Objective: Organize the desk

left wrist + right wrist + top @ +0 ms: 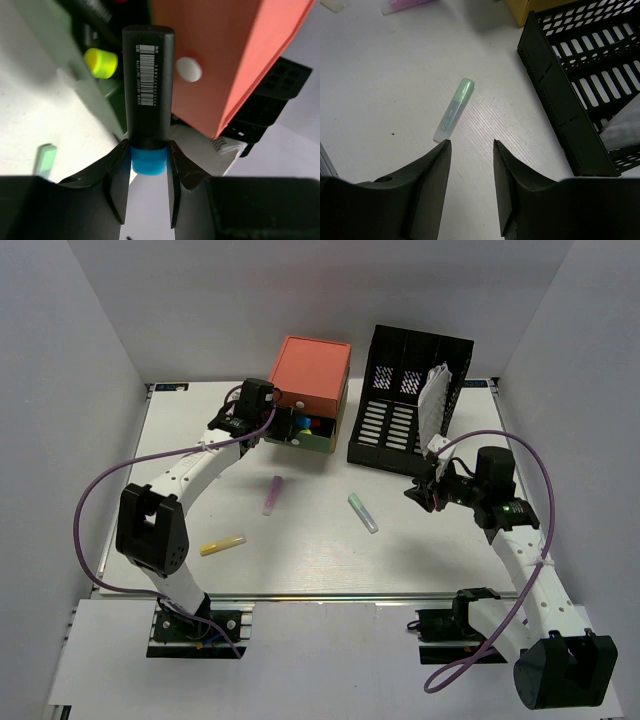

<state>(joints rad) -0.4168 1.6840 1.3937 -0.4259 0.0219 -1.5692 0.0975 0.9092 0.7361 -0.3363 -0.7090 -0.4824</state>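
Tabletop (300, 560) spreads white under both arms; left end effector (147, 157) is clamped on a black marker (148, 85) by the orange drawer box (220, 55), right end effector (470, 150) hangs open to the right of a green highlighter (454, 110).

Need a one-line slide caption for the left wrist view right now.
Left gripper clamps a black marker by its blue end, in front of the orange drawer box.

White desk (300, 560), orange drawer box (312, 375), blue-ended black marker (148, 75), green highlighter (363, 513)
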